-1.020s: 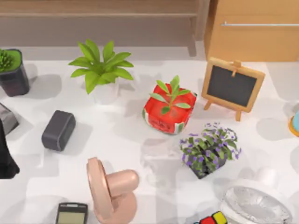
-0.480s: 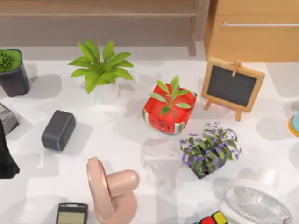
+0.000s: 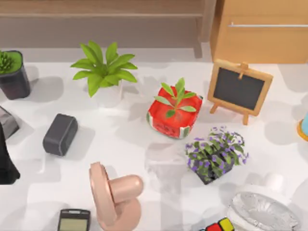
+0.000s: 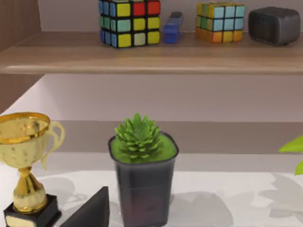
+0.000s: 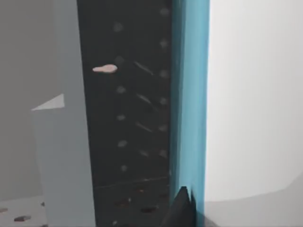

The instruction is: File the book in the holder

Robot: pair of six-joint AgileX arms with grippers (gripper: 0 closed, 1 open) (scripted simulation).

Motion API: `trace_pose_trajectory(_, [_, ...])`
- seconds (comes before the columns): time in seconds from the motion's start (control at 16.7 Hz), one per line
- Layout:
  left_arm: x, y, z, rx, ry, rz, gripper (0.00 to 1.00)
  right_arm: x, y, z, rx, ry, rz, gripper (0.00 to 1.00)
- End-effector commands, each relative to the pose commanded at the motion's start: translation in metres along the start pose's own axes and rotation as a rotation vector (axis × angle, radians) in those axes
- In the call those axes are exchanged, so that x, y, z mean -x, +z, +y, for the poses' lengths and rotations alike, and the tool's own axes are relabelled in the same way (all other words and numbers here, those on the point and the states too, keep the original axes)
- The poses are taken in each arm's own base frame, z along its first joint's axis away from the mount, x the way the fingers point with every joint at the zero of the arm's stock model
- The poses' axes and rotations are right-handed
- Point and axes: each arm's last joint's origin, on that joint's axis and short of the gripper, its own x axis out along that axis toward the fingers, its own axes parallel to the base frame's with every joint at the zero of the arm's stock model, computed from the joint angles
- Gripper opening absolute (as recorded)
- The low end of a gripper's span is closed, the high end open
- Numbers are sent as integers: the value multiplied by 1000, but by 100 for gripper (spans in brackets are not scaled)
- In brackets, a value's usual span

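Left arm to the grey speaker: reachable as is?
Probably yes: left arm is at the table's left edge, speaker close to its right, bare table between them. Pink fan sits off that line.

Matt wooden easel (image 3: 239,89), glossy gold trophy (image 4: 26,156), smooth teal book (image 5: 190,99) cover.

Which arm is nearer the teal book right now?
Right. The right wrist view looks at the book from very close, its teal cover beside a dark dotted panel. The left arm is at the table's left edge, near the succulent pot.
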Motion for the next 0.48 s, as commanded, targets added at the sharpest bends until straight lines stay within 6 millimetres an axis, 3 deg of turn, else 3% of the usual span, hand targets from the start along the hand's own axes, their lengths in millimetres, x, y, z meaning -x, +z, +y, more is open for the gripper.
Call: trace_pose_trajectory(0.48, [0,0,0,0,0,0,100,0,0,0,0,0,0,60])
